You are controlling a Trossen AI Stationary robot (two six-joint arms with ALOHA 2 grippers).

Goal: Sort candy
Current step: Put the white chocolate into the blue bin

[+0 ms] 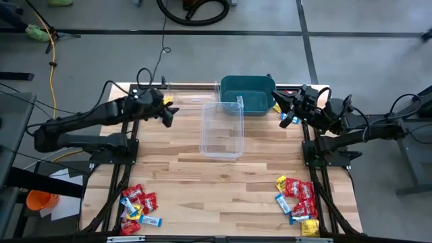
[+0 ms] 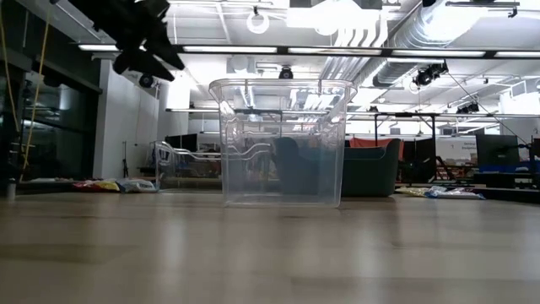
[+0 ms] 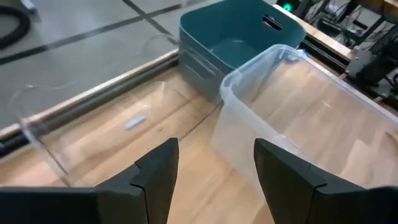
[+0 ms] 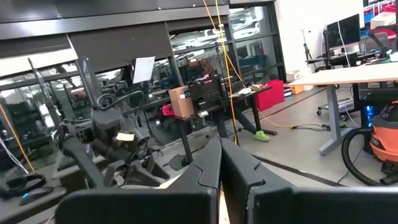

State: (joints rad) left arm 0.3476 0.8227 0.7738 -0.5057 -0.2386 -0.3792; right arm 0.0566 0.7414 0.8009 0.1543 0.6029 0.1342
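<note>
while the candy (image 1: 138, 206) lies in four heaps of small shiny red, yellow and blue packets at the table corners, the left gripper (image 1: 167, 112) hangs apart and empty by a clear tub (image 1: 221, 129); right gripper (image 1: 289, 108) pinched together beside the teal bin (image 1: 246, 93). judged between picks; next needs a reach back to a heap.

Candy (image 1: 138, 208) heaps — single packets too small to tell apart.
</note>
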